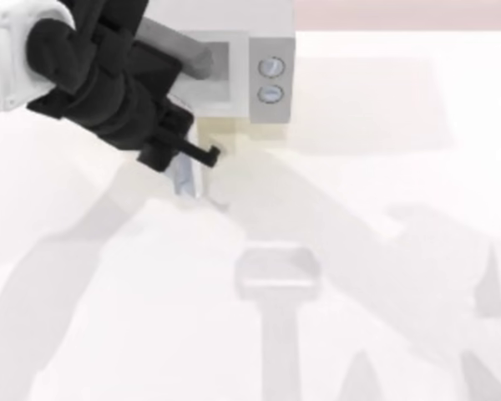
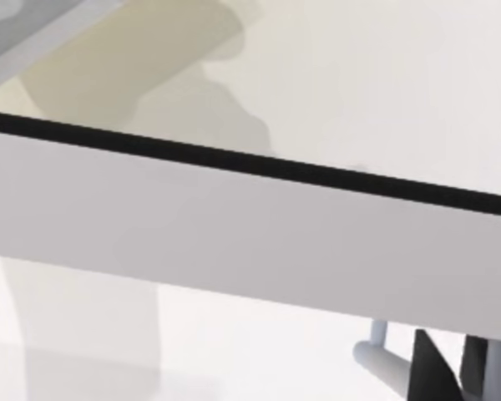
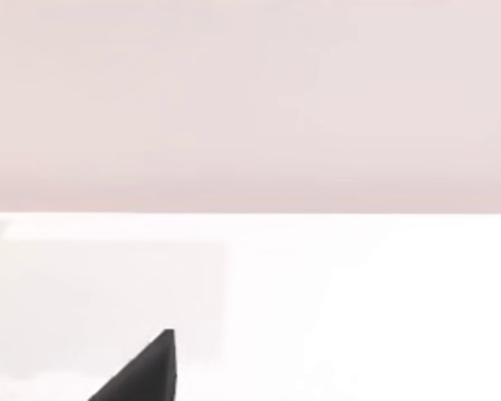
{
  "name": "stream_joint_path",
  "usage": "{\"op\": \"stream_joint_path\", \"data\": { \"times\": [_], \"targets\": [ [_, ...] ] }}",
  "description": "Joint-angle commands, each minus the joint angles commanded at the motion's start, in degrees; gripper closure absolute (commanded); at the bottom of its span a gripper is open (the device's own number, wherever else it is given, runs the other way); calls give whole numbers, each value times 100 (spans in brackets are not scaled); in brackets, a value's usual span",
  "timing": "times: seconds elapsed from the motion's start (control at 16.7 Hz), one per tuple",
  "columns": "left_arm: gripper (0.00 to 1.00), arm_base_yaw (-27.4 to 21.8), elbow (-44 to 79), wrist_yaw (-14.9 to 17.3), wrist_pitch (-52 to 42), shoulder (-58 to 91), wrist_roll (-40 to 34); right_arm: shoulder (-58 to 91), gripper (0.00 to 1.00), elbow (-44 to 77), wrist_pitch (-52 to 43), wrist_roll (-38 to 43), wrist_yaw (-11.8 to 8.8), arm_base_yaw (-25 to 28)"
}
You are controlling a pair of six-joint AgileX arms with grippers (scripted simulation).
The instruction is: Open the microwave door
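Nearest the overhead camera, the left hand [image 1: 202, 155] gripped the microwave door [image 1: 186, 177], swung open at eleven o'clock; rigid and hinged, it seemed best held by its slim handle [image 2: 376, 355].

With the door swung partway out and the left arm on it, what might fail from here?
The left claw sits at the door's outer edge near the handle; the grip could slip off as the door swings wider. The bulky arm hangs right in front of the microwave, so its wrist might bump the casing.
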Motion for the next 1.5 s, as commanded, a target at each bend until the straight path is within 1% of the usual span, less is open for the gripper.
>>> {"op": "stream_joint_path", "data": {
  "times": [0.3, 0.66, 0.78, 1.5],
  "targets": [
    [100, 10, -27, 75, -4, -17, 67, 0, 0, 0, 0, 0, 0, 0],
    [100, 342, -272, 469, -151, -219, 850, 0, 0, 0, 0, 0, 0, 0],
    [100, 394, -285, 540, -145, -284, 974, 0, 0, 0, 0, 0, 0, 0],
    [100, 394, -285, 541, -145, -285, 975, 0, 0, 0, 0, 0, 0, 0]
  ]
}}
